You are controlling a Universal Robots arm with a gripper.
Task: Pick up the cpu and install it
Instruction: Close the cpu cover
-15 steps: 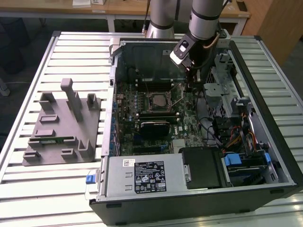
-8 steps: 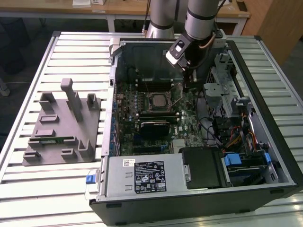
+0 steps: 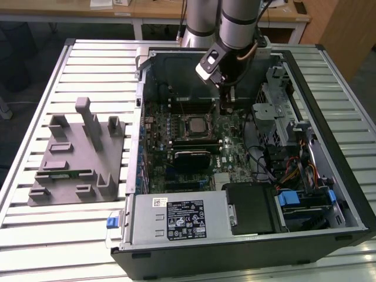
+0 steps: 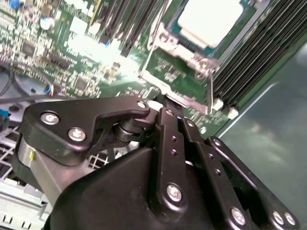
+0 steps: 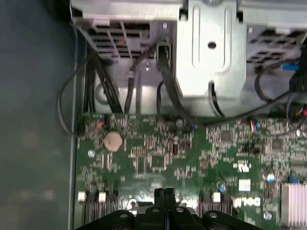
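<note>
The cpu lies flat inside the socket on the motherboard. Its pale top lies uncovered beside the raised metal frame, so the placing looks done. The hand is closed, with the two fingertips pressed together and nothing between them. I judge the step now is the work on the socket itself, the seating or the locking of the frame. The frame is not locked.

To do this step well, the closed hand should touch only the metal frame or its lever, never the silvery top of the chip. It should press straight and gently, because the small parts of the board around the socket are easy to damage. The chip must sit level in the socket, with no corner lifted, before any force is put on the frame.

In the second wrist view the fingertips are just beside one edge of the socket frame, a little apart from the cpu. In the exterior view the hand hangs near the socket, at the exterior view's right of it. The grey holder block stands well apart from the socket, on the tabletop.
</note>
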